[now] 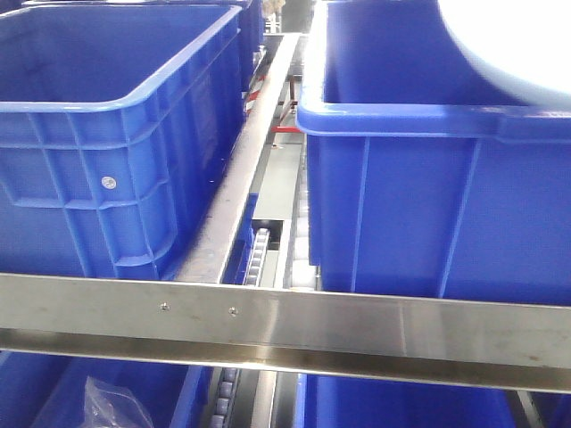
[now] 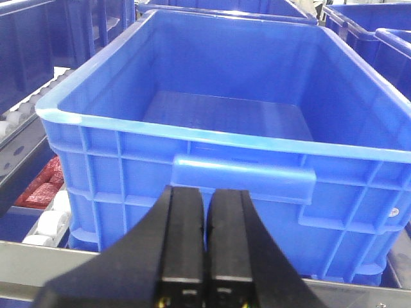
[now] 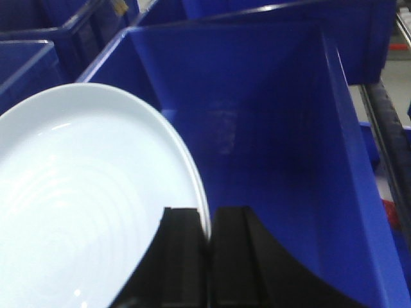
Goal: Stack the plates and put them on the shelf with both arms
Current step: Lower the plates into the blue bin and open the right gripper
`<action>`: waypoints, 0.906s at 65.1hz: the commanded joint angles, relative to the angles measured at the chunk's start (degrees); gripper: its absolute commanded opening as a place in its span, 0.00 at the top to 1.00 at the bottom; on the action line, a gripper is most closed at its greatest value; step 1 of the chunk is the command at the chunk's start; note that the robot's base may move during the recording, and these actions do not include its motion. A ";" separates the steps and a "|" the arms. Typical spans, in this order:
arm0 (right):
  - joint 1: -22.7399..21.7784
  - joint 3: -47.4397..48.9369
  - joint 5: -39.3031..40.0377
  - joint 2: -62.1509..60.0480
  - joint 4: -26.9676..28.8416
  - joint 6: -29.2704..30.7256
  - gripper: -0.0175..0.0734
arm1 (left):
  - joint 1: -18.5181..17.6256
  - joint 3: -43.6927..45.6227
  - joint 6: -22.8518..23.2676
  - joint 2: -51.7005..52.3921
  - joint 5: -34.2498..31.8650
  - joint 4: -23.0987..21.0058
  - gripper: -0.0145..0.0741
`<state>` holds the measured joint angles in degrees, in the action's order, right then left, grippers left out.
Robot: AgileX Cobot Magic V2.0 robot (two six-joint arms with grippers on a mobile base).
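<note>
Your right end effector (image 3: 209, 256) is clenched on the rim of a round, glossy pale blue-white plate (image 3: 83, 205); the rim runs down between the two black fingers (image 3: 176, 256), and the plate body spreads away toward nine o'clock from the grip. It hangs tilted over the open mouth of a big blue plastic crate (image 3: 289, 160), whose wall fills the one to three o'clock side. Whether there is a second plate beneath it, you cannot tell. In the front view that pale plate (image 1: 508, 45) shows at one o'clock, above the right-hand crate (image 1: 428, 196) on the brushed stainless-steel shelf (image 1: 285, 325). Your left end effector (image 2: 205, 250) is closed tight on nothing, with another blue crate (image 2: 212, 122) at its twelve o'clock.
</note>
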<state>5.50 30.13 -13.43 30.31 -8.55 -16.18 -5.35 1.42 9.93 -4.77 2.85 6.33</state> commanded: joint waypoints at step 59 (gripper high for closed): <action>-1.68 11.97 12.85 18.10 -0.89 0.03 0.22 | 0.18 1.60 0.22 -0.49 -5.22 -0.51 0.74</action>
<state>4.30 43.23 -5.61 53.97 -8.82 -16.18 -5.35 1.33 9.93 -4.77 2.85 6.33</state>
